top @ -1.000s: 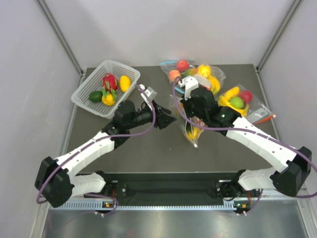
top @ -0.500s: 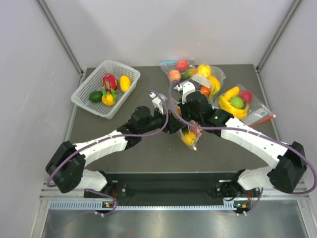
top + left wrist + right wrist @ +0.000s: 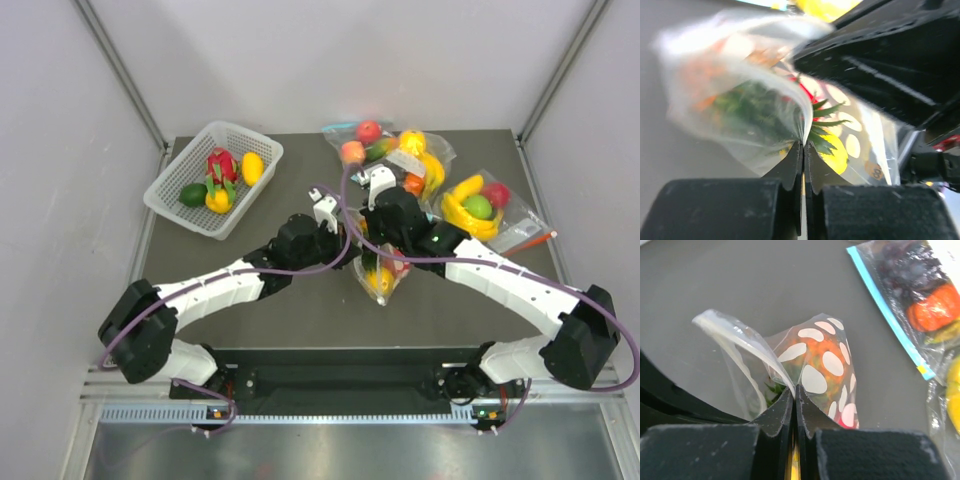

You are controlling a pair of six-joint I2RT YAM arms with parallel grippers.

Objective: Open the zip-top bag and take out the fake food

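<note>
The zip-top bag (image 3: 381, 277), clear with white dots, hangs mid-table between both grippers. My left gripper (image 3: 352, 250) is shut on one film of the bag's mouth (image 3: 803, 142). My right gripper (image 3: 386, 246) is shut on the opposite film (image 3: 795, 386). The mouth gapes a little, and its rim (image 3: 735, 335) curls away to the left. The fake food is inside the bag: a green pineapple crown (image 3: 824, 125), a yellow fruit (image 3: 836, 156) and an orange piece (image 3: 816, 351) behind the dots.
A white basket (image 3: 172, 201) at the back left holds a pink dragon fruit and other fruit. Three more filled bags lie at the back right, one with a blue zip (image 3: 892, 322) and one with bananas (image 3: 478, 205). Both arms meet mid-table.
My left gripper came in from the left, reached the bag's mouth and shut on its film. The right gripper kept its hold while the bag shifted slightly toward the near side.
</note>
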